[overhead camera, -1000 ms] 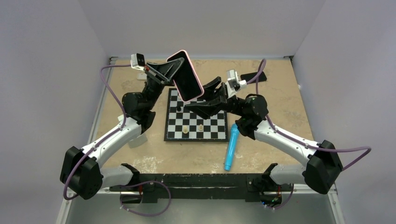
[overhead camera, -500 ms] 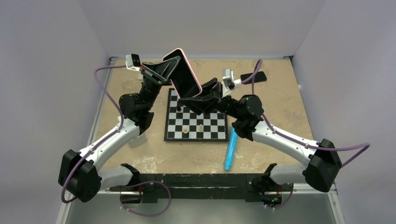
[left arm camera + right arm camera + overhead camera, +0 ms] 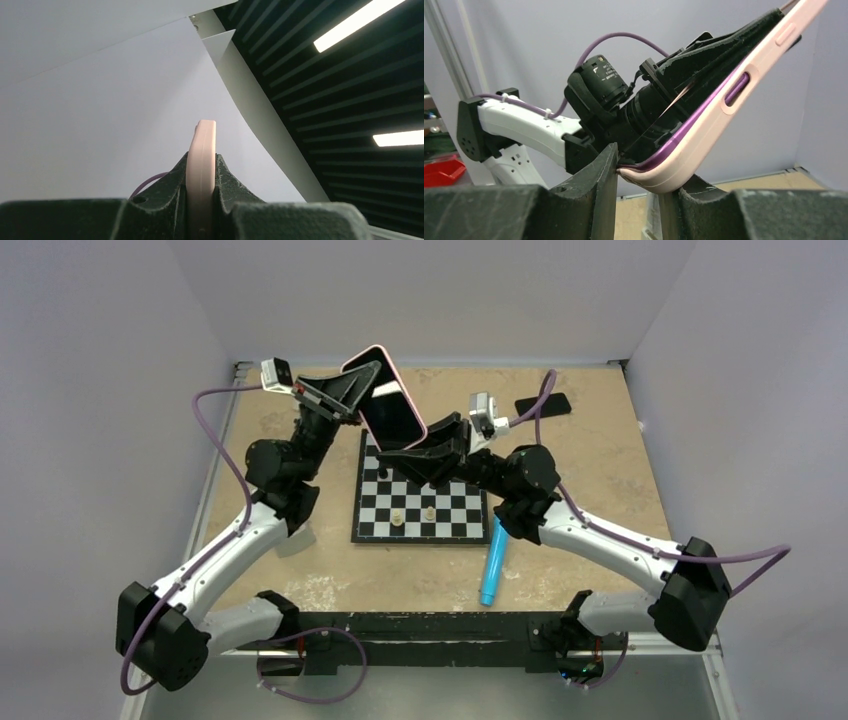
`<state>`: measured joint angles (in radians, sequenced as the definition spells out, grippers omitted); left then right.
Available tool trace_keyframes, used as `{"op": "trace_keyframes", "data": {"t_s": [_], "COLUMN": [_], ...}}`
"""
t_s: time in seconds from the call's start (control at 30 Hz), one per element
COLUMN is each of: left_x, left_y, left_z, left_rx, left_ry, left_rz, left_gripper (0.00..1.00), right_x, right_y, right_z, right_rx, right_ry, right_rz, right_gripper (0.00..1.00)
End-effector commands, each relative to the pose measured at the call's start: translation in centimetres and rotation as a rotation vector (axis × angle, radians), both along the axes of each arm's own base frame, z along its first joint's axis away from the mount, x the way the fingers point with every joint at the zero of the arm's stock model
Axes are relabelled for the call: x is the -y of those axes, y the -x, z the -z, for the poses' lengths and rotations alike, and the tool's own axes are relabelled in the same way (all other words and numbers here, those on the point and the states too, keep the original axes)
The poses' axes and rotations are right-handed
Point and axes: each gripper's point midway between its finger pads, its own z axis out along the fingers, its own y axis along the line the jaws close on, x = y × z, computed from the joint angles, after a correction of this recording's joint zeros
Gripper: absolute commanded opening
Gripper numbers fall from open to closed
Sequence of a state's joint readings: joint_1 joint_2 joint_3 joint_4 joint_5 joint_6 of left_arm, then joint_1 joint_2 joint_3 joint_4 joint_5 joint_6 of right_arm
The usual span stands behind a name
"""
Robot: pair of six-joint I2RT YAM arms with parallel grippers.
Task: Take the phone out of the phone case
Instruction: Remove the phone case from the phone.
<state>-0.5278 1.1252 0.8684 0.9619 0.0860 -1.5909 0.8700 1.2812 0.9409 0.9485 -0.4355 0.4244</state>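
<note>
Two tools have the cased phone between them, held in the air above the counter (image 3: 580, 480) with nothing under it but the far edge of the chessboard (image 3: 420, 505). The left tool (image 3: 201, 165) is clamped across the thickness of the pink phone case (image 3: 704, 135), whose edge stands straight up out of its fingers in the wrist view.

The right tool (image 3: 649, 167) has the lower corner seated between its fingers, one finger against the screen side and the other under the case's back. It looks pinched there, with no gap visible.

From the right tool the long axis of the phone (image 3: 390, 410) climbs up and away from the fingertips toward the left tool, which grips higher along the body. So the right arm is the one at the free lower end.

The coming move probably turns on that corner: the case lip would have to be peeled back from the purple phone edge while the left tool braces the rest. A slip off the rounded corner seems the main risk.
</note>
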Motion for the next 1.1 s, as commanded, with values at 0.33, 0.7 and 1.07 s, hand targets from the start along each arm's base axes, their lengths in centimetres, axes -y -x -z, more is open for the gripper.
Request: {"op": "trace_keyframes", "data": {"t_s": [0.33, 0.7, 1.07], "left_x": [0.5, -1.3, -0.3], "left_y": [7.6, 10.4, 11.7], "left_z": [-2.9, -5.2, -6.3], "left_rx": [0.004, 0.181, 0.219], "left_ry": [-0.003, 0.075, 0.024], "left_rz": [0.322, 0.322, 0.403], "left_gripper": [0.00, 0.00, 0.00], "right_x": [-1.4, -1.7, 0.4], "right_y": [-3.3, -2.5, -6.2], "right_z": [3.5, 4.4, 7.6], "right_rx": [0.185, 0.014, -0.200], "right_ry": [0.169, 0.013, 0.032], "right_rz": [0.110, -0.153, -0.179], "right_gripper": [0.00, 0.00, 0.00]}}
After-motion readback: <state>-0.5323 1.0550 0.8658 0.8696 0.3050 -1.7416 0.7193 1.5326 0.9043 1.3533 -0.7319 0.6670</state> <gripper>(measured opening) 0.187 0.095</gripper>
